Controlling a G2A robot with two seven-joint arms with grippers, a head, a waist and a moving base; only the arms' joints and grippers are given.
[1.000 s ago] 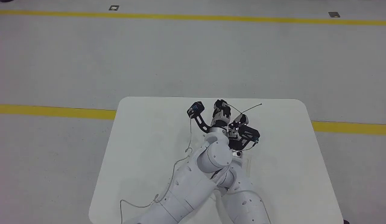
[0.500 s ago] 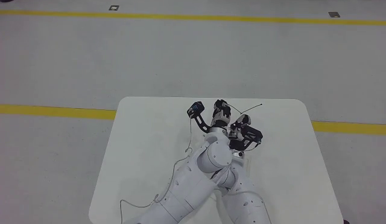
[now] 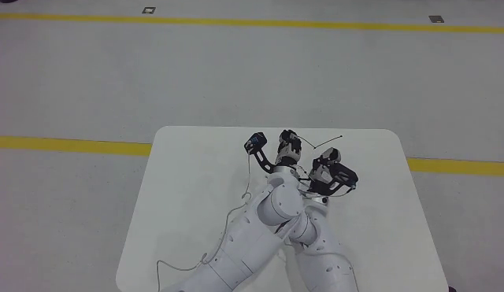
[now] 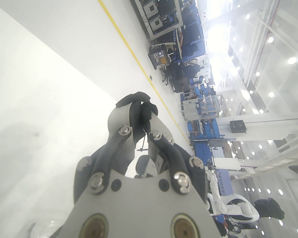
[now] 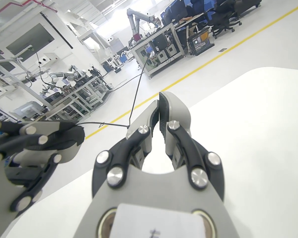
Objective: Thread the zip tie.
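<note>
Over table (image 3: pixel 197 182): zip tie (image 5: pixel 137 92) clamped in left end effector (image 4: pixel 142 106).

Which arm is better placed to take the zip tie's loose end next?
Right, probably. The left gripper is shut on one end of the zip tie, so it is occupied. The right gripper is shut on nothing, and the tie's loose length runs past right beside it.

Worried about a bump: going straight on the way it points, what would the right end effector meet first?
Likely nothing close: past the right end effector the way looks free over the table to open floor. The zip tie, held by the left end effector, crosses beside it; depth is unclear.
</note>
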